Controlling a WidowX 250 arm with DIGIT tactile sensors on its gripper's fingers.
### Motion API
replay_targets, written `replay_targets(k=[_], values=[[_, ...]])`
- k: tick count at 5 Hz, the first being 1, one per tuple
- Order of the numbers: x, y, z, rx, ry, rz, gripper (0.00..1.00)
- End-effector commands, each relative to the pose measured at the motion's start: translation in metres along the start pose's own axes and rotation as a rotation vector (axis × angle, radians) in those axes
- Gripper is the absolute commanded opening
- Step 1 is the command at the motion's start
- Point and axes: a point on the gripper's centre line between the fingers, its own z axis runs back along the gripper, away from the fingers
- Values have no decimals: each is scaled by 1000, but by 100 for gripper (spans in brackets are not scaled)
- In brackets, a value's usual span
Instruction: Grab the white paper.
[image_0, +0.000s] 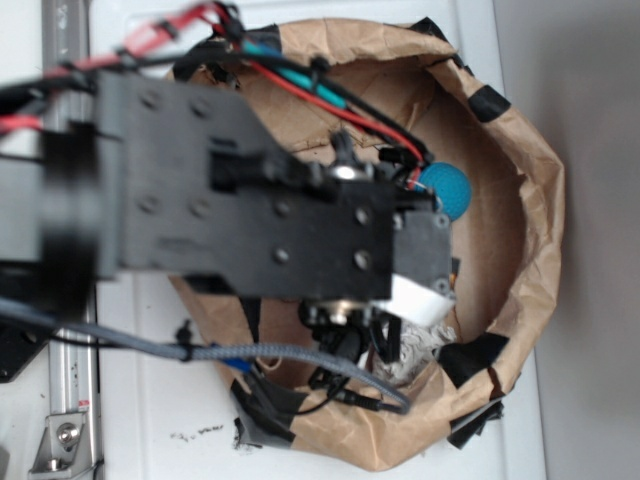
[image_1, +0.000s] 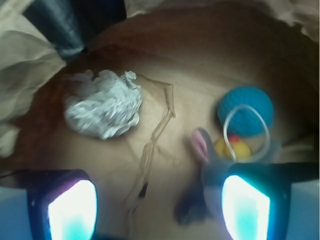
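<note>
The white paper (image_1: 104, 104) is a crumpled white-grey ball lying on the brown floor of the bag, at upper left in the wrist view. A bit of the white paper (image_0: 428, 345) also shows under the arm in the exterior view. My gripper (image_1: 159, 210) is open, its two glowing pads at the bottom corners of the wrist view, with brown paper and part of the grey plush between them. The ball lies ahead of the left pad, apart from it. In the exterior view the black arm hides most of the gripper.
A brown paper bag (image_0: 520, 150) with black tape patches walls the area in. A blue ball (image_1: 246, 110), a clear plastic ring (image_1: 245, 131), a small yellow toy (image_1: 233, 148) and a grey plush with a pink ear (image_1: 202, 150) lie by the right pad.
</note>
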Motion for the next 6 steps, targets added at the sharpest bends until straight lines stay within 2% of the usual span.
replay_targets(k=[1,2,3,4,5,6], values=[[18,-2,-11,-150,-174,-232,100],[23,-7,-21,-170,-164,-278,100],[27,-29,-34,-237,-150,-347,100],[26,-55,-41,-239,-138,-404,100],[29,-72,-47,-206,-128,-379,0],[37,-67,-49,-169,-138,-346,0]])
